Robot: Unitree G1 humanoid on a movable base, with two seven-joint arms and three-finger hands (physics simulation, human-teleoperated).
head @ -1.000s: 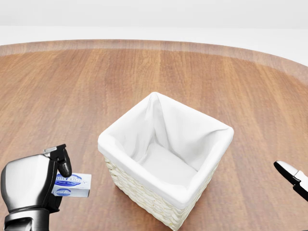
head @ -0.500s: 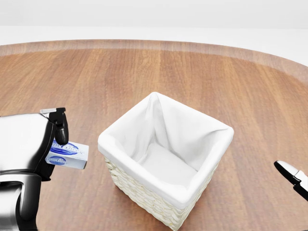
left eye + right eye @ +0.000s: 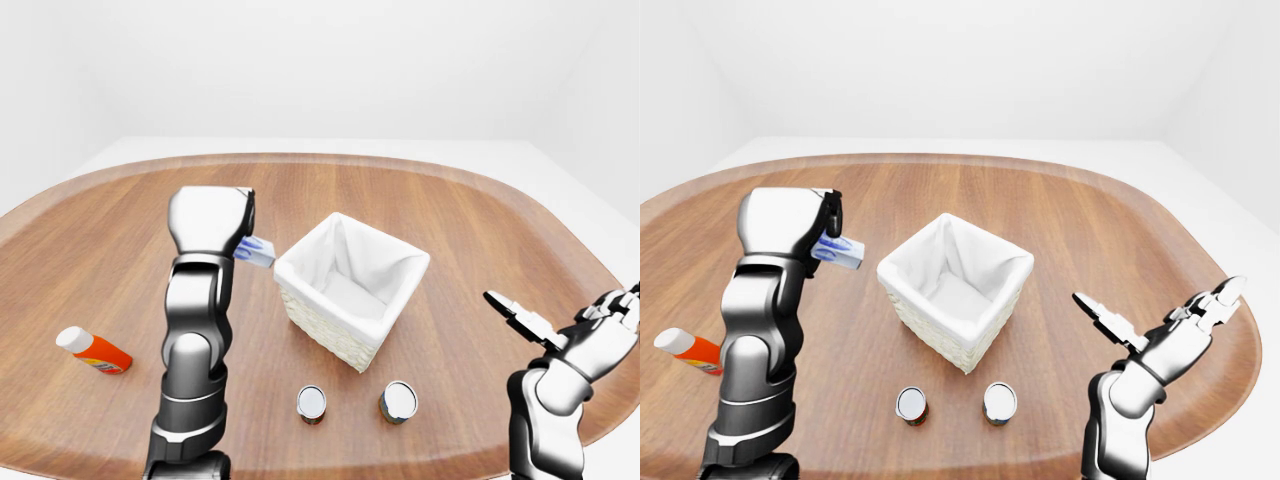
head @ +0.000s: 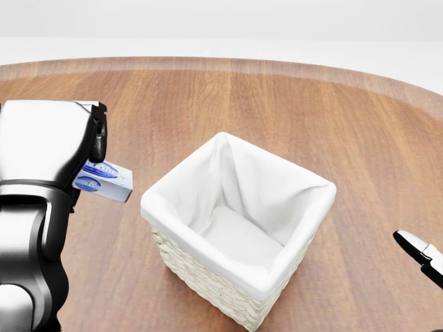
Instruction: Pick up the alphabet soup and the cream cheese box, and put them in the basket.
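The left hand (image 4: 93, 149), clamped on the cream cheese box (image 4: 104, 180), has risen with it to rim height just left of the basket (image 4: 239, 277), while the right hand (image 3: 1200, 310) stays spread, far from both cans.

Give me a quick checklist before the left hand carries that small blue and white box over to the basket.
1. Grip: the left hand has its fingers closed round the small blue and white cream cheese box: ok.
2. Box raised off the wooden table: ok.
3. Box over the opening: it hangs left of the white-lined wicker basket in the head view: not ok.
4. Basket upright and empty: ok.
5. The right hand is open and well right of the basket: ok.
6. Alphabet soup: two small metal-topped cans stand below the basket; which one is soup: cannot tell.
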